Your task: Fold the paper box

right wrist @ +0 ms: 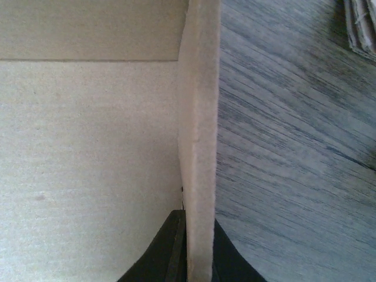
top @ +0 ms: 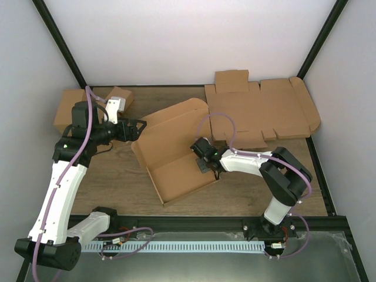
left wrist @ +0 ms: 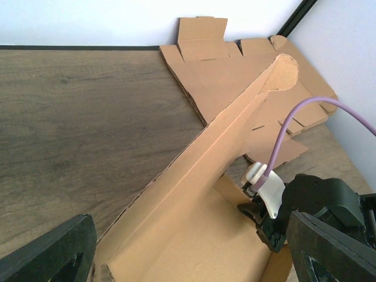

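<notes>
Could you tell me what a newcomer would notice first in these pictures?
The half-folded paper box in the middle of the table draws the eye, its walls partly raised. The right gripper is clamped on its right wall, while the left gripper is open at its far left corner. A flat cardboard sheet lies in the far right corner.

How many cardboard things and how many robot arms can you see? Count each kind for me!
paper box, half folded: 1
flat cardboard sheet: 1 (could be more stacked underneath, I cannot tell)
small cartons: 2
robot arms: 2
Total: 6
</notes>
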You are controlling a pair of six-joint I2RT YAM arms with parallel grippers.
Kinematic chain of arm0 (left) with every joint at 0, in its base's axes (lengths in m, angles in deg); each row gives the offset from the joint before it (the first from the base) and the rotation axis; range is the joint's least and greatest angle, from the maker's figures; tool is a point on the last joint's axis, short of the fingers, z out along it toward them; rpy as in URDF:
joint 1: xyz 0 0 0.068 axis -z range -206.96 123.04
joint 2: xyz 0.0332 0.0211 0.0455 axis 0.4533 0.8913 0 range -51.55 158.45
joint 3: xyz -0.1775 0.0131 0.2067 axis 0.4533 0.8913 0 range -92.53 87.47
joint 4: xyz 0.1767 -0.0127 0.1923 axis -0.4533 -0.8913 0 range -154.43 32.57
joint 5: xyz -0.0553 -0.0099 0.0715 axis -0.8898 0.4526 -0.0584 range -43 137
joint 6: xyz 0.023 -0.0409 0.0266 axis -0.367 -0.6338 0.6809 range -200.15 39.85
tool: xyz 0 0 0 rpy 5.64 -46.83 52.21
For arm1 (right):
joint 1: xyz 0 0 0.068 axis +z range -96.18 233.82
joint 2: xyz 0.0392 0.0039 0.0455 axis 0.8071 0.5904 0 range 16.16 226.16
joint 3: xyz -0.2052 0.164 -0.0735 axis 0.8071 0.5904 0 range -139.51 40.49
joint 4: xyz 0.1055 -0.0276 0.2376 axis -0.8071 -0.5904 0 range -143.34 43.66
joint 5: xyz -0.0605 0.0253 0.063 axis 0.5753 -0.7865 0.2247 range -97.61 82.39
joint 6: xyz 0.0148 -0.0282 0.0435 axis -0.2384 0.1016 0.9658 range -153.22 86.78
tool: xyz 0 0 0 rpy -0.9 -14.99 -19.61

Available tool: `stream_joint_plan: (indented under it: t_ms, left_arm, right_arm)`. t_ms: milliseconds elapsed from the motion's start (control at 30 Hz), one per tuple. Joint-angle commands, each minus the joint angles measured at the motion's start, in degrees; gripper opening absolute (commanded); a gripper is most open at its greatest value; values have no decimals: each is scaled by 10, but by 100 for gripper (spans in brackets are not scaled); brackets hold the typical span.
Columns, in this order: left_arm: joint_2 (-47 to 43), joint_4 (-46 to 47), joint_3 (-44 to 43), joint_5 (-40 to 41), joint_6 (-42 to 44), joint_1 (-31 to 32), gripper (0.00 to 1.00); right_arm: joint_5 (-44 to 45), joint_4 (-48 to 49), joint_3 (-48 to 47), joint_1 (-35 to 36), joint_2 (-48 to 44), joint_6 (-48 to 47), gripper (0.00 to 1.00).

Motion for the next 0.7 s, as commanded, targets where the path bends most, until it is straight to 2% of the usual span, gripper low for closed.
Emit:
stream_joint_plan:
  t_ms: [0, 133, 333, 567, 667]
  left_arm:
    - [-2, 12, -9, -4, -2, -1, 92]
    - [-3, 12, -8, -4, -2, -1, 92]
    - [-6, 7, -11, -4, -1, -1, 92]
    - [-8, 6, -11, -8, -1, -1, 92]
    - [-8, 7, -11, -9, 0, -1, 92]
  right_arm:
    - [71, -29, -13, 4, 5, 17, 6]
    - [53, -24, -11, 4, 3, 19, 9]
    - [-12, 4, -2, 3, -31, 22, 28]
    - [-20, -22, -16, 3, -17, 20, 36]
    - [-22, -34, -12, 3, -21, 23, 45]
